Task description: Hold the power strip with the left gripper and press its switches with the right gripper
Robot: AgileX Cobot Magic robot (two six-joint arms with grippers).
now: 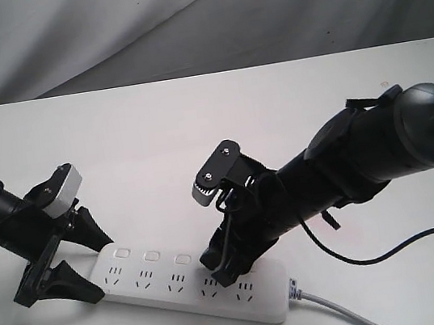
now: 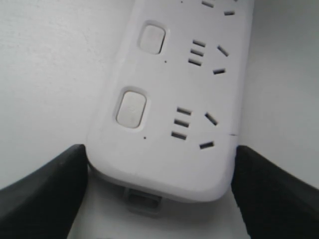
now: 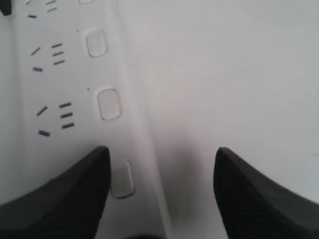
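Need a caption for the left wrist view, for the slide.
Jaws of the left gripper flank the power strip at its end, close against both edges; two switches and nearby sockets in view.

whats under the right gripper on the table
The cord end of the power strip. From outside the right gripper covers the buttons there; its wrist camera shows one button just beside a finger. Contact cannot be judged.

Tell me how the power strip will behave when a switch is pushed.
Probably stiff: the power strip is a flat, hard-looking bar, so it should not bend. Its smooth shell might slide on the table, though the left tool clamps its end. Low and flat, it is unlikely to tip.
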